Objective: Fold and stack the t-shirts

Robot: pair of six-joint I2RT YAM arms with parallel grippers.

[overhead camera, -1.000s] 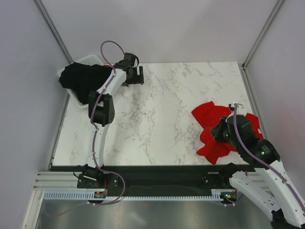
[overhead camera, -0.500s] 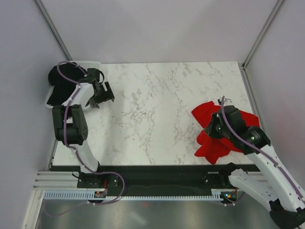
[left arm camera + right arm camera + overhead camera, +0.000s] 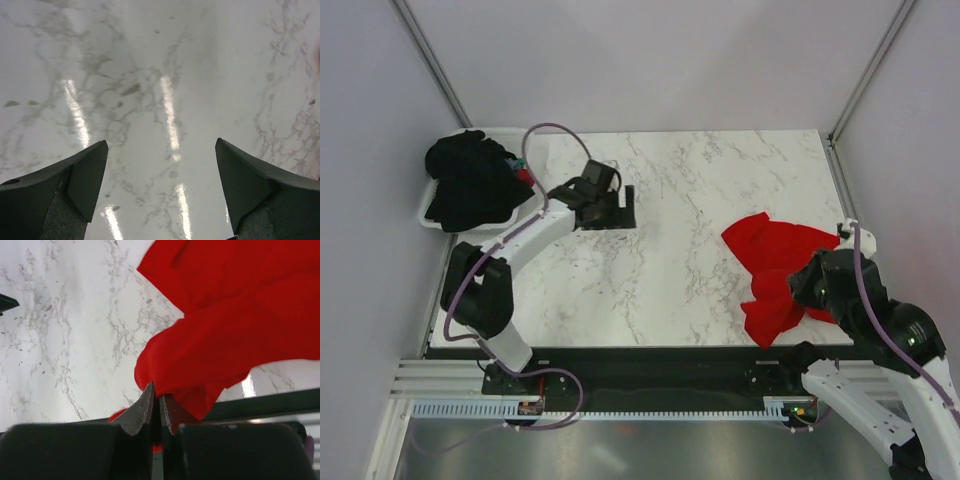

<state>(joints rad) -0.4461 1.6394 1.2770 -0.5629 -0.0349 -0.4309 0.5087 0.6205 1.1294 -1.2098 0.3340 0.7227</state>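
**A:** what's in the white rectangular plastic tub [image 3: 428,218]?

**B:** heaped black fabric t-shirts [image 3: 470,185]. crumpled red t-shirt [image 3: 775,262] lies far right of it, right gripper [image 3: 156,390] almost closed at its edge, can't tell if gripping. left gripper [image 3: 162,150] near tub, wide open, empty.

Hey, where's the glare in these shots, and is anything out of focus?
Left wrist view: lamp streaks glare on the table, veining soft. Right wrist view: red shirt fairly crisp, right gripper blurred up close. Top view: even light, no glare, black shirts too dark for fold detail.
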